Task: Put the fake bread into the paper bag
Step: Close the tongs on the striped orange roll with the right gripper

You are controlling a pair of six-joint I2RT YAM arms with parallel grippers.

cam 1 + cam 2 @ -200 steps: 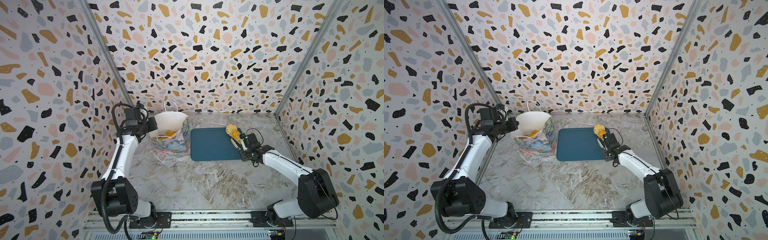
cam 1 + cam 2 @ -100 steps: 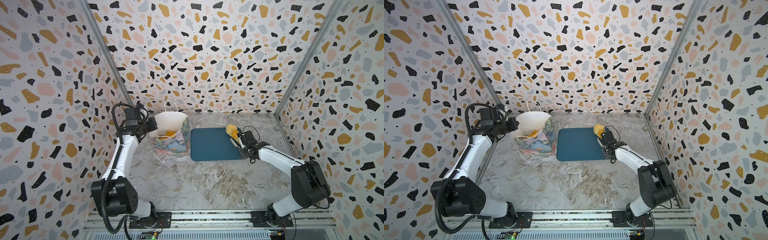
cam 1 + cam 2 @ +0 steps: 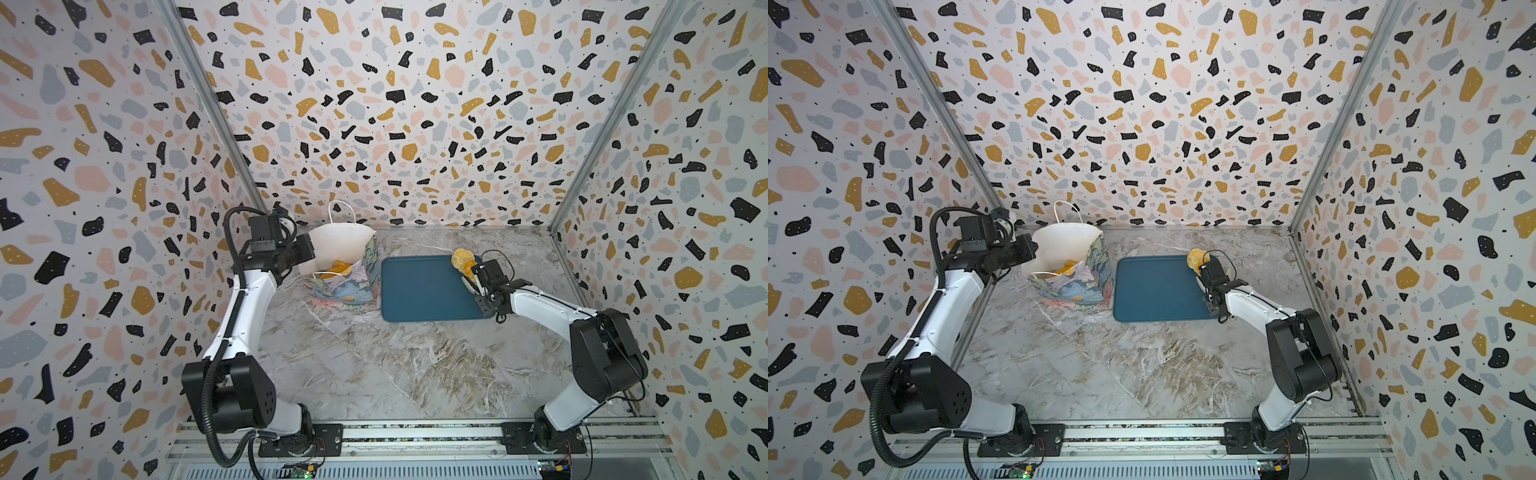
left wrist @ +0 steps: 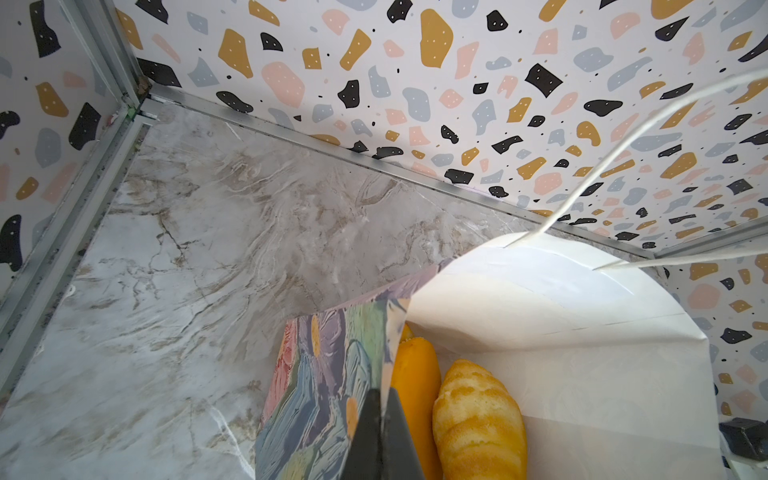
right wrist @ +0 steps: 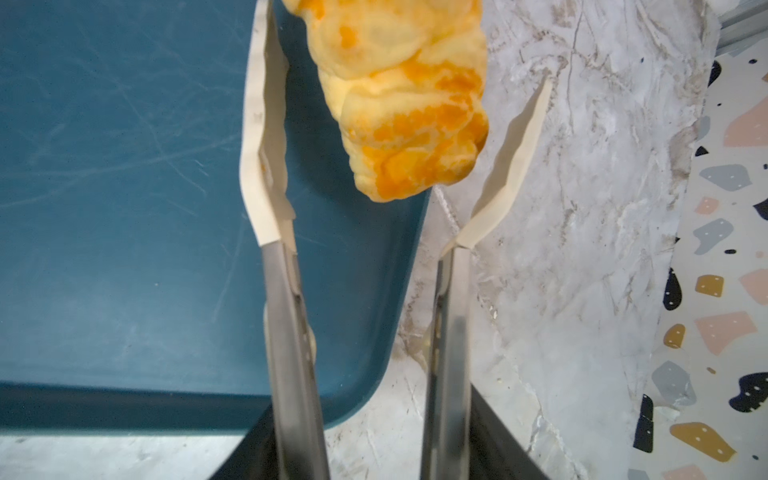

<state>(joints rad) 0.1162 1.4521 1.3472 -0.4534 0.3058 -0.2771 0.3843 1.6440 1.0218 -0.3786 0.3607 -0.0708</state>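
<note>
Bag [image 3: 340, 286] rim pinched shut between left fingers [image 4: 365, 440] to prop the mouth open. Right fingers [image 5: 498, 449] clamp tongs [image 5: 286, 311], whose tips straddle the last bread [image 5: 399, 104] at the tray [image 5: 124, 208] corner without touching it.

Dark-blue tray [image 3: 419, 291] lies flat on the marble tabletop [image 3: 395, 365], toward the back. Tongs [image 5: 291, 324]: metal arms, cream tips apart, over a tray corner. Terrazzo walls [image 3: 374, 104] on three sides. Metal rail [image 3: 415, 434] along the front.

Fake bread [image 5: 399, 104] is golden-orange, tray [image 3: 419, 291] dark blue, paper bag [image 3: 340, 289] flower-printed.
</note>
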